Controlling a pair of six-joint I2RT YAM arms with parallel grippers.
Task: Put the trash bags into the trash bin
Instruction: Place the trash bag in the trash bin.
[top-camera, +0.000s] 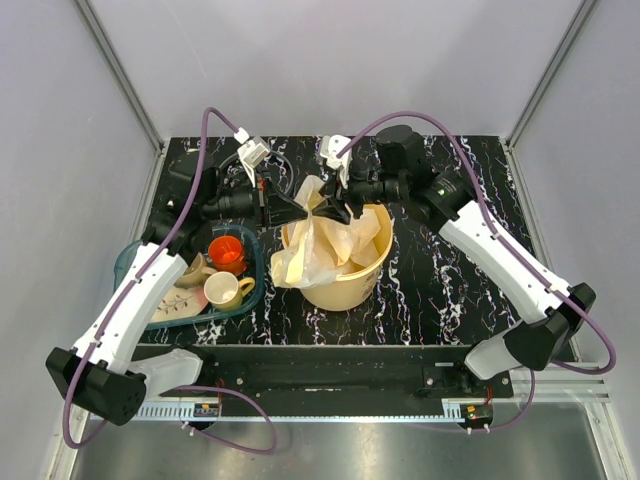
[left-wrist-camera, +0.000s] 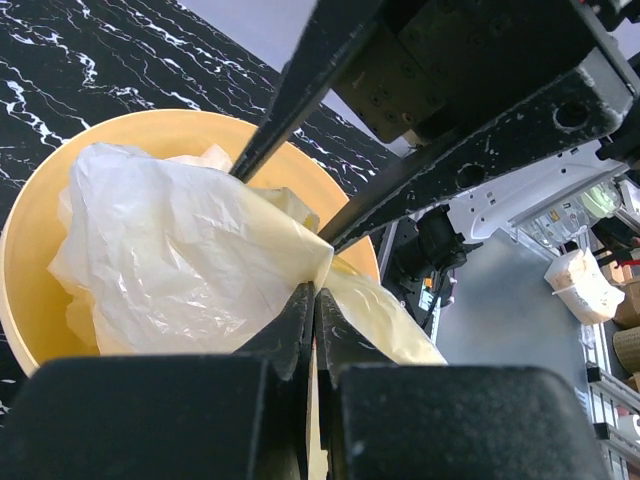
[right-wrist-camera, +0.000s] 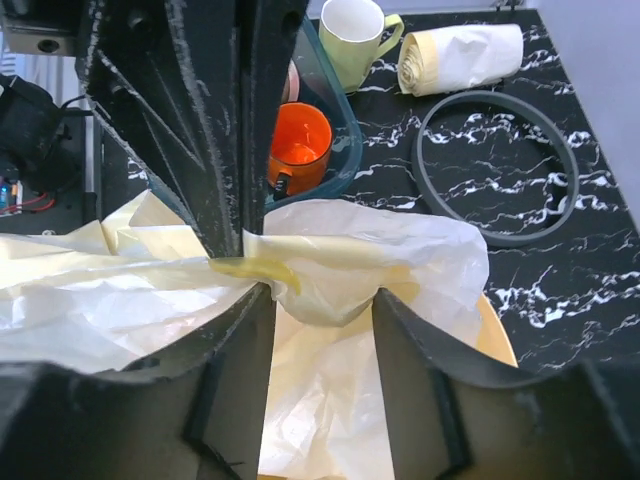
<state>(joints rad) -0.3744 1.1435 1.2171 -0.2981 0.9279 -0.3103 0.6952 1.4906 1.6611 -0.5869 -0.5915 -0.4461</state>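
The trash bag (top-camera: 310, 250) is a crinkly pale yellow-white sheet, partly inside the trash bin (top-camera: 345, 290) and hanging over its left rim. The bin is a round cream-yellow bucket at the table's middle. My left gripper (top-camera: 300, 208) hovers over the bin's far-left rim, shut on a fold of the bag (left-wrist-camera: 180, 260), as the left wrist view (left-wrist-camera: 316, 300) shows. My right gripper (top-camera: 340, 210) is right beside it over the bin's far rim. Its jaws are open in the right wrist view (right-wrist-camera: 322, 295), with a bulge of bag film (right-wrist-camera: 370, 260) between the fingers.
A teal tray (top-camera: 130, 262) at the left holds an orange cup (top-camera: 228, 252) and a cream mug (top-camera: 225, 290). In the right wrist view, a dark grey ring (right-wrist-camera: 560, 160) lies on the black marble table beside a roll of bags (right-wrist-camera: 460, 55).
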